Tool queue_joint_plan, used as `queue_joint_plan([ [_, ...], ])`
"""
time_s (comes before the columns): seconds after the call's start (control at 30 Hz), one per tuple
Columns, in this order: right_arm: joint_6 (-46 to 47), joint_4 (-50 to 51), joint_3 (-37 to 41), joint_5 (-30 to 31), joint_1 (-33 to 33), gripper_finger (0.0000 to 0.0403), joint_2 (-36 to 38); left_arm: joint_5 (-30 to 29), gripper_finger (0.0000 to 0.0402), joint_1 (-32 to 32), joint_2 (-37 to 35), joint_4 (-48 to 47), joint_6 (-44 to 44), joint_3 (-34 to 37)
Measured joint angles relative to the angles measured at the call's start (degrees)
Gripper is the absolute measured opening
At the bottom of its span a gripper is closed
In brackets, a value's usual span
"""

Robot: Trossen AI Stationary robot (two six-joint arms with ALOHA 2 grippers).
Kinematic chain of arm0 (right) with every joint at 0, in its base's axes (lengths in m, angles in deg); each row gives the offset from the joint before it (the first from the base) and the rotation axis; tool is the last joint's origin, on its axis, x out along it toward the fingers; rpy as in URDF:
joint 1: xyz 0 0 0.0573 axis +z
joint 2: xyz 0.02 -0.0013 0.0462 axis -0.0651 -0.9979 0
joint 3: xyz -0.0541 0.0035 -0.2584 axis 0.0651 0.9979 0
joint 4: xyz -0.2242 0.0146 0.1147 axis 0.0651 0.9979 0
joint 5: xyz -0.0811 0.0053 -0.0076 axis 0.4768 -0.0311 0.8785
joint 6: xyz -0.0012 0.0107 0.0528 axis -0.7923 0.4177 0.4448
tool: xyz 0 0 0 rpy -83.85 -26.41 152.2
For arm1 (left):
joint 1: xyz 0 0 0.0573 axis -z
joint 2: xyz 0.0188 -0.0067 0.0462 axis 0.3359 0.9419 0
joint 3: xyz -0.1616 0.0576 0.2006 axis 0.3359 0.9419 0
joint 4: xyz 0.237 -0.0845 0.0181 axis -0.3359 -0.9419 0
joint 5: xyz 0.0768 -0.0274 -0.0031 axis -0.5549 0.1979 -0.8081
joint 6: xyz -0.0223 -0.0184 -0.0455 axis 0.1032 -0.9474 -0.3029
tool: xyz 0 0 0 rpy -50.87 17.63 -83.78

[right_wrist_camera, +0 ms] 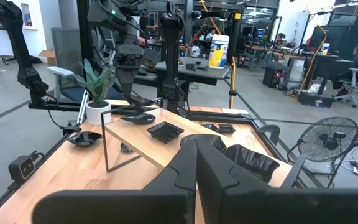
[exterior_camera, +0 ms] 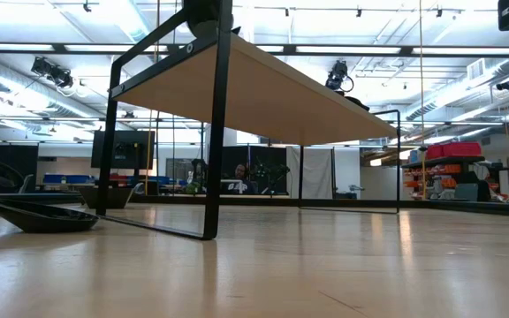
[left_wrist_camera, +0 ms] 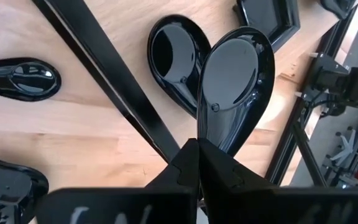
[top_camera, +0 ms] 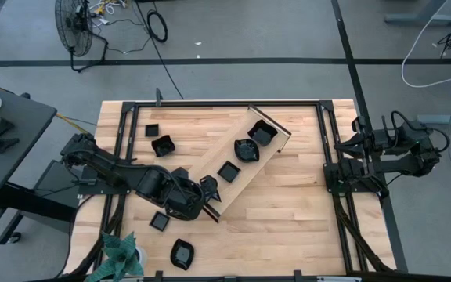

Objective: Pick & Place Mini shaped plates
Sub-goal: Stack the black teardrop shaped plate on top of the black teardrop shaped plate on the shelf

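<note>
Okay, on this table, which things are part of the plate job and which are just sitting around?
Part of the job:
- mini shaped plates
- teardrop plate gripped in the left end effector
- light-wood tray holding several plates

Just sitting around:
- potted plant
- floor fan
- right end effector, shut, parked at the table's right edge

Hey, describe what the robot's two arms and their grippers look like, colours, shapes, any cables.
Both arms are dark, nearly black, built of chunky jointed segments. The left arm runs to the left gripper, whose two matte black fingers taper to a narrow wedge. The right arm carries loops of thin black cable around its joints; the right gripper has the same angular black fingers. No markings are legible.
</note>
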Motion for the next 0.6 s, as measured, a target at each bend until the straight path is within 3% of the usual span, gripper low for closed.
queue_joint_plan([
  [0.6,0.00,0.02,0.00,0.00,-0.01,0.0010,0.00,4.27,0.0002,-0.51,0.00,-2.33,-0.13,0.00],
])
